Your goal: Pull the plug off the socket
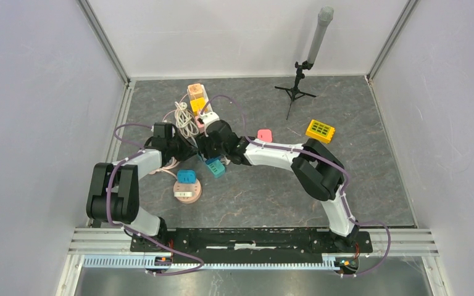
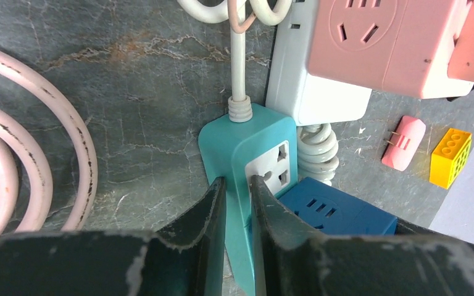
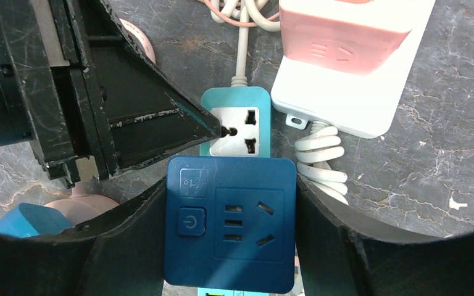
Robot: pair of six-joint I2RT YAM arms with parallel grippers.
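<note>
Right wrist view shows the blue plug [image 3: 231,234] pinched at its sides by my right gripper [image 3: 229,191], seated on the teal socket strip [image 3: 234,126], which runs lengthwise away from me. My left gripper [image 2: 237,203] clamps the strip's edge. I judge the pull goes straight off the strip's face.
</note>
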